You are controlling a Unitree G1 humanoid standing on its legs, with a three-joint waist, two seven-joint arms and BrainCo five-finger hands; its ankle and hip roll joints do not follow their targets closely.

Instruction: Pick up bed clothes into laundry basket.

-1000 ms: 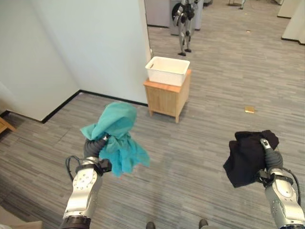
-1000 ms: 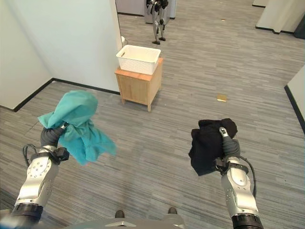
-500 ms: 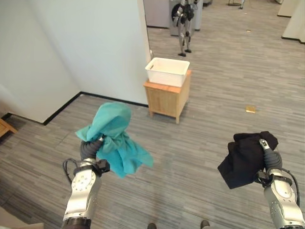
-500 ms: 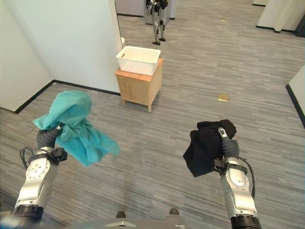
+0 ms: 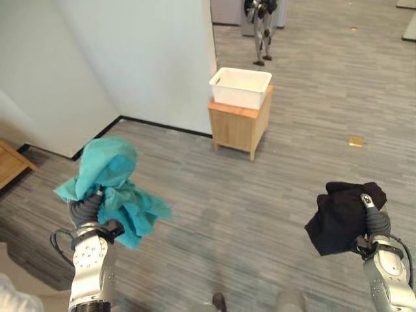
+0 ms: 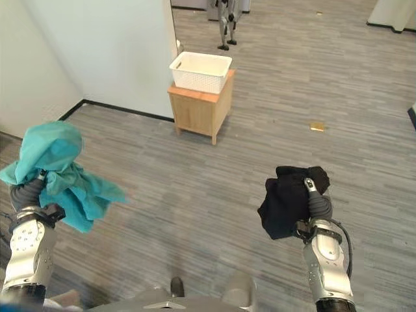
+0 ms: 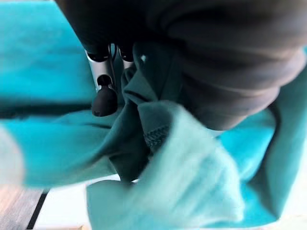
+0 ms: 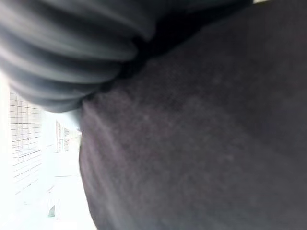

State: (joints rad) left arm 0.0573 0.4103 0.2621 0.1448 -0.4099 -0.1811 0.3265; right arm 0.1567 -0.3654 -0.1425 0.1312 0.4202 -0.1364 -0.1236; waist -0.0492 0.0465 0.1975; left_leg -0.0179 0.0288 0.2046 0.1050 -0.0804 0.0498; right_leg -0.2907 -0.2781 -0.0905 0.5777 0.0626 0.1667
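A teal cloth is bunched over my left hand, held up at the lower left; in the left wrist view its fingers curl into the teal cloth. A black cloth hangs from my right hand at the lower right, with a finger over its top edge; the black cloth covers the right wrist view. The white laundry basket stands on a small wooden cabinet across the floor, by the corner of a white wall.
A white wall runs along the left, with a black skirting. Grey plank floor lies open between me and the cabinet. Another humanoid robot stands far behind the basket. A small yellow object lies on the floor at the right. A wooden piece of furniture shows at the left edge.
The camera has shifted: basket and cabinet sit slightly more to the right and higher. My left hand with the teal cloth now shows lower and further left. The right hand keeps the black cloth.
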